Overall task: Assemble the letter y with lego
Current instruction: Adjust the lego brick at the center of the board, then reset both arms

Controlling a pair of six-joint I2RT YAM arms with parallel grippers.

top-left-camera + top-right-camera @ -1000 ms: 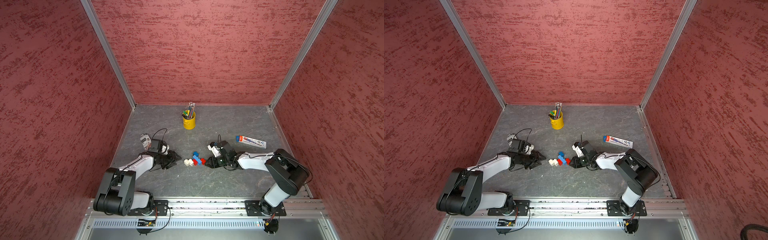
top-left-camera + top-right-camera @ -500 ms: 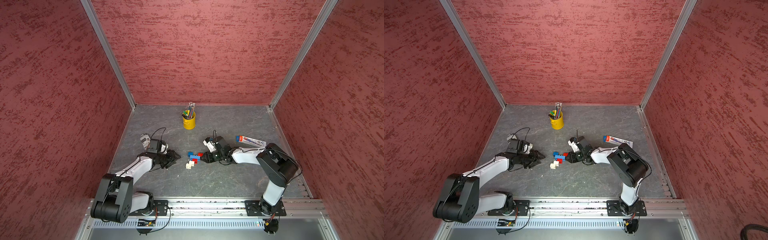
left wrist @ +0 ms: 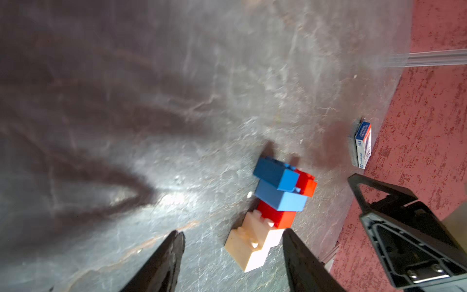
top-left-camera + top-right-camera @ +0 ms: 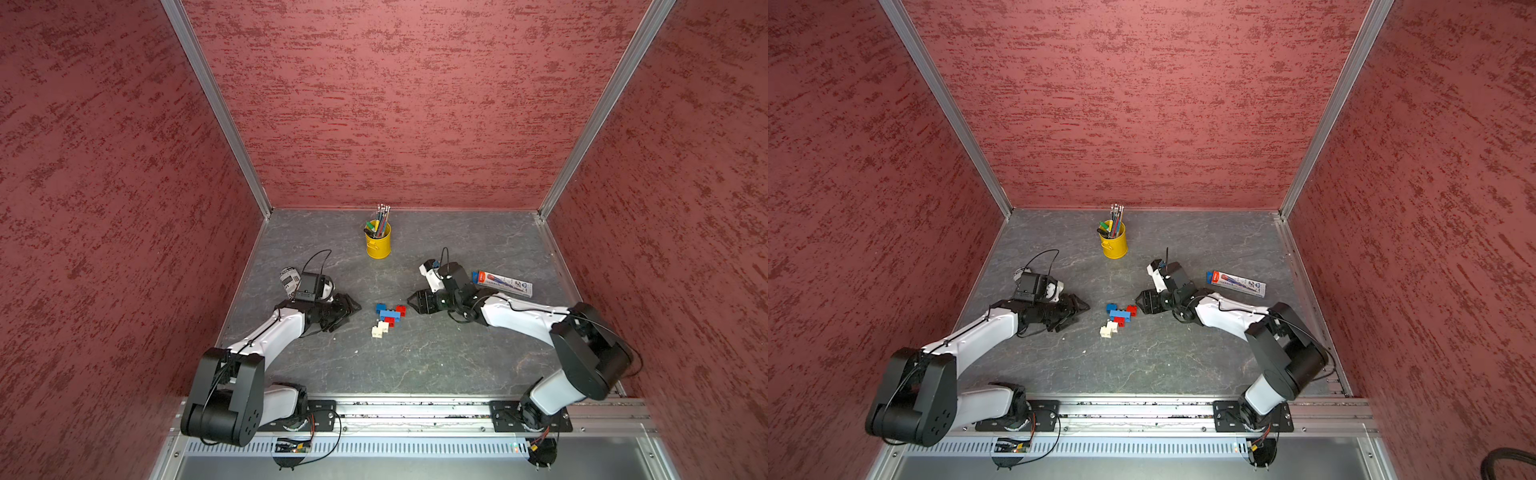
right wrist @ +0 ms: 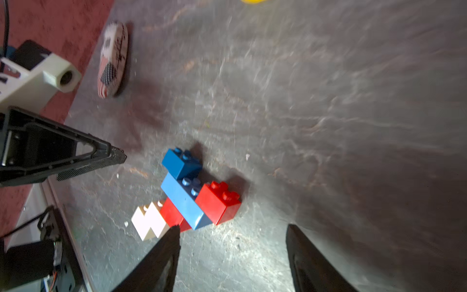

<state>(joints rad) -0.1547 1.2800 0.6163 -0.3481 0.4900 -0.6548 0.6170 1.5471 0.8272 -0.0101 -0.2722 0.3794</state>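
- long blue brick (image 5: 184, 202): 1.
- square blue brick (image 5: 180, 163): 1.
- red bricks (image 5: 217, 202): 2, both square.
- white bricks (image 5: 155, 220): 2, both square.
- bricks in total: 6, one cluster at the middle of the surface (image 4: 415, 361).
- yellow cup (image 4: 378, 246): 1, towards the far edge; pens (image 4: 381, 214) inside bunched, count not readable.
- flat printed box (image 4: 503, 284): 1, near the right edge.
- oblong printed object (image 4: 289, 280): 1, near the left edge.

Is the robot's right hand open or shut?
Open: the right hand has its two black fingers spread wide apart, with nothing held between them.
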